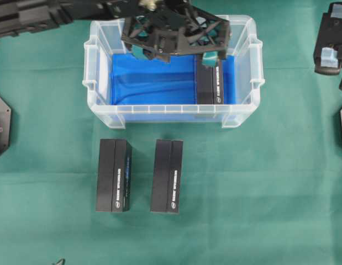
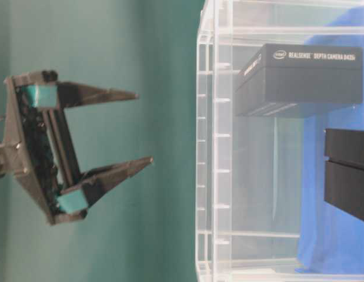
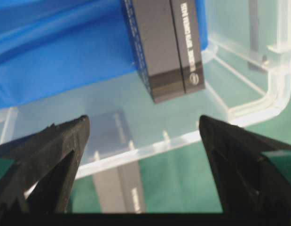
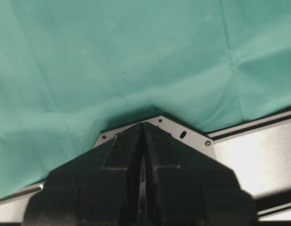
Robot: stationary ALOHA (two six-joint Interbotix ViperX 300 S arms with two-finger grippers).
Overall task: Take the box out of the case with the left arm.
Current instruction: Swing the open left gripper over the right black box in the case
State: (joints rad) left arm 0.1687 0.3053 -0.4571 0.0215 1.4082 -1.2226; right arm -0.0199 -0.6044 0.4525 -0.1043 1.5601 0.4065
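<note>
Left gripper (image 1: 176, 54) spread wide, empty, above case (image 1: 93, 91). Box (image 1: 210, 83) just below-ahead of claw, long axis running away from fingertips. Left arm nearer; right parked.

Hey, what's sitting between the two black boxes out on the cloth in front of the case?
Nothing: the overhead view shows only bare green cloth between the left box and the right box.

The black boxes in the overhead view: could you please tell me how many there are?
3. One box lies inside the case at its right end, partly under the left gripper; two lie side by side on the cloth in front.
</note>
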